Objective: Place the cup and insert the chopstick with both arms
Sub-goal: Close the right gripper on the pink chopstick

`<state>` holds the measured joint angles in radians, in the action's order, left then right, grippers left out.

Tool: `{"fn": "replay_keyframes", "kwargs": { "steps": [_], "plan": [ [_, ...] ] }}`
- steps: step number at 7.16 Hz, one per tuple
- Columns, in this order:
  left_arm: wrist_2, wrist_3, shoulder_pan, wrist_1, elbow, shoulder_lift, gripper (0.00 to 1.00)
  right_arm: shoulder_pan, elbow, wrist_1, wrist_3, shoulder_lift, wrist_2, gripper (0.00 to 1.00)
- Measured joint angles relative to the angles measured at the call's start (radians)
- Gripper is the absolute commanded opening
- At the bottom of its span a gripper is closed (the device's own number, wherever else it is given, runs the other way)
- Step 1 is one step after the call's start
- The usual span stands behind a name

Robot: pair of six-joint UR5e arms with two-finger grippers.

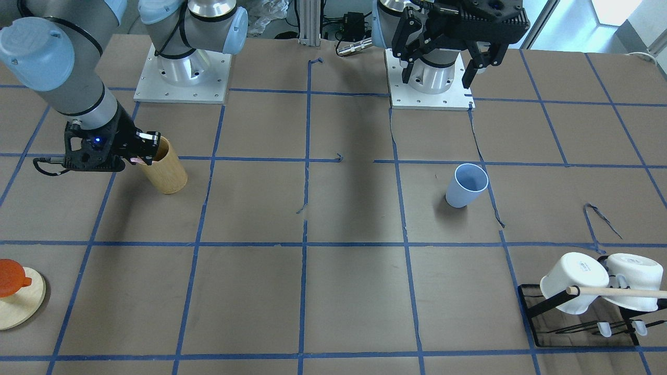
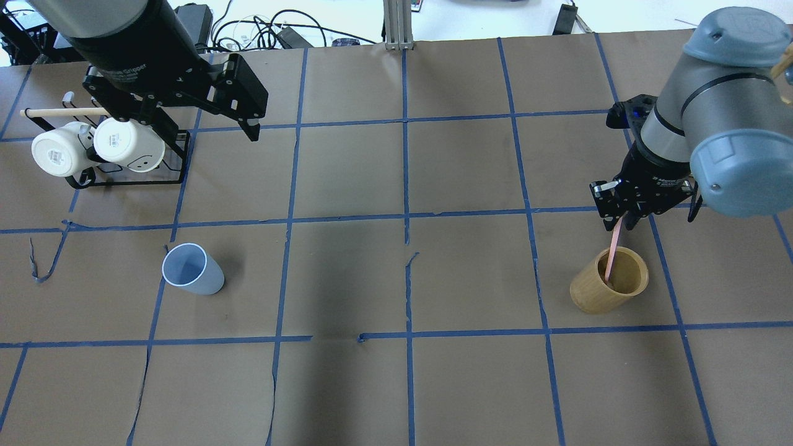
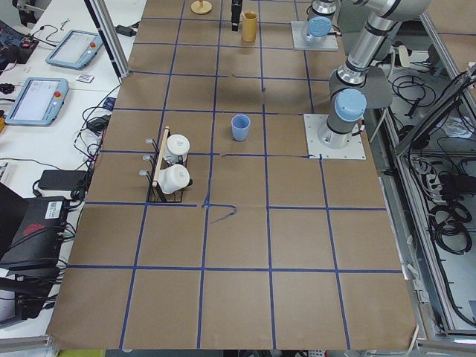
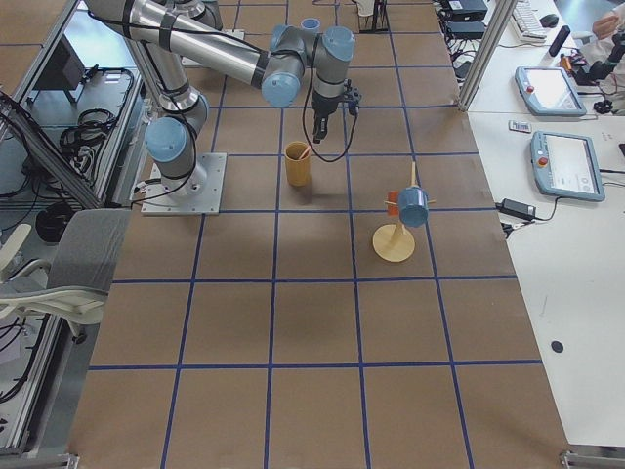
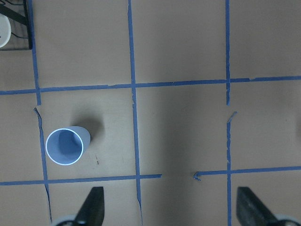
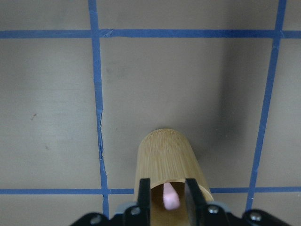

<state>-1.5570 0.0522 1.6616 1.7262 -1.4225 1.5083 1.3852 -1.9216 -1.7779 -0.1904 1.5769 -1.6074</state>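
The light-blue cup (image 2: 192,271) stands upright and empty on the table's left half; it also shows in the front view (image 1: 465,186) and the left wrist view (image 5: 65,146). My left gripper (image 5: 169,209) is open and empty, high above the table and away from the cup (image 1: 436,78). My right gripper (image 2: 619,222) is closing on the pale-pink chopstick (image 2: 613,253), just above a tan bamboo cylinder (image 2: 610,290). The chopstick's lower end is inside the cylinder. In the right wrist view the pink tip (image 6: 170,197) shows between the fingers.
A black rack (image 2: 167,179) with two white mugs (image 2: 127,144) and a long wooden rod (image 2: 62,112) stands at the far left. A round wooden stand with an orange piece (image 1: 15,291) sits at the table's right end.
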Motion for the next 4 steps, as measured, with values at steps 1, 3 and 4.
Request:
{"fn": "replay_keyframes", "kwargs": {
  "steps": [1, 3, 4],
  "plan": [
    [-0.008, -0.004, -0.003, -0.003, -0.009, 0.000, 1.00, 0.000, 0.000, 0.000, 0.000, 0.000, 0.000, 0.22],
    [-0.019, -0.005, -0.004, -0.010, -0.019, 0.000, 1.00, 0.000, 0.003, 0.000, 0.000, 0.001, 0.002, 0.19],
    [-0.022, -0.005, -0.004, -0.010, -0.020, -0.001, 1.00, 0.000, 0.010, 0.001, 0.000, 0.001, 0.004, 0.15]
  ]
}}
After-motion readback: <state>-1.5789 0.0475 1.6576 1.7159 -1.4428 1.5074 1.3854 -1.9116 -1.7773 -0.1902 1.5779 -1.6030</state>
